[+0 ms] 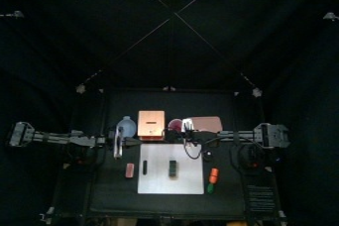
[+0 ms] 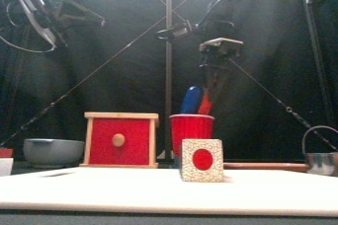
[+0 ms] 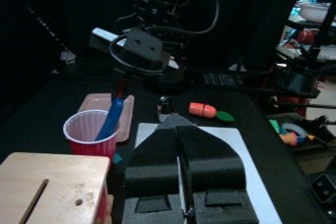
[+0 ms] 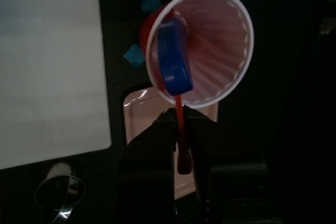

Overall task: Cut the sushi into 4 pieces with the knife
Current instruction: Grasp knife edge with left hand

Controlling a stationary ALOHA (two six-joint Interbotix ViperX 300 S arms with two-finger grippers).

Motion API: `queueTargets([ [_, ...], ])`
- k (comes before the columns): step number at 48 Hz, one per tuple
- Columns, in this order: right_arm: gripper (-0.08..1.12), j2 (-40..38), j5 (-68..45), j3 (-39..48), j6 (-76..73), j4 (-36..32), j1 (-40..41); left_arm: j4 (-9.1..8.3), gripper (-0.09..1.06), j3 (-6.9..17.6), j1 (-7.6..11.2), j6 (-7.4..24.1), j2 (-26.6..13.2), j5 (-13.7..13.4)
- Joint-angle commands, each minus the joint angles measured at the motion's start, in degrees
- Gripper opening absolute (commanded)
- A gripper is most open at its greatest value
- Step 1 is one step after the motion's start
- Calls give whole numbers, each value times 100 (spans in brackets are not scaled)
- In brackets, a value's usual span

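Progress on the cutting itself looks to be 0 of 4 pieces. The sushi roll point(image 1: 172, 170) lies on the white board point(image 1: 154, 155) near the middle of the desk's front edge. From above it reads as 1 unbroken dark green block, and the front view shows only its red-and-white end face.

The work is at the knife-fetching step. The red cup point(image 2: 193, 130) stands behind the board, between the wooden box point(image 1: 151, 124) and the pink tray point(image 1: 208, 123), with the blue knife point(image 2: 193, 99) leaning inside it. The right fingers point(image 2: 212, 61) hang directly above the cup, and the red knife point(image 4: 182, 140) runs from the cup toward them. I cannot tell whether they grip it.

The left fingers point(image 3: 157, 164) are pressed together on nothing, above the desk near the board's back left corner.

By my reading, what is left is drawing a knife clear of the cup, carrying it to the roll, and making 3 cuts, probably with the left arm steadying the roll.
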State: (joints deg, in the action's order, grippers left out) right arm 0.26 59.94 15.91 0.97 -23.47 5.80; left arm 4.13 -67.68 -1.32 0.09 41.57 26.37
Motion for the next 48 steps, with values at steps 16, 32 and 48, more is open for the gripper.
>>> queueTargets([
  [16,36,-448,202,-580,237,457,44,-9,2,70,-26,18,-9,53],
  [32,36,-1107,563,-896,97,475,26,-9,2,79,-53,18,0,53],
  [48,36,-2180,88,-606,-325,492,0,-9,2,97,-132,18,35,88],
])
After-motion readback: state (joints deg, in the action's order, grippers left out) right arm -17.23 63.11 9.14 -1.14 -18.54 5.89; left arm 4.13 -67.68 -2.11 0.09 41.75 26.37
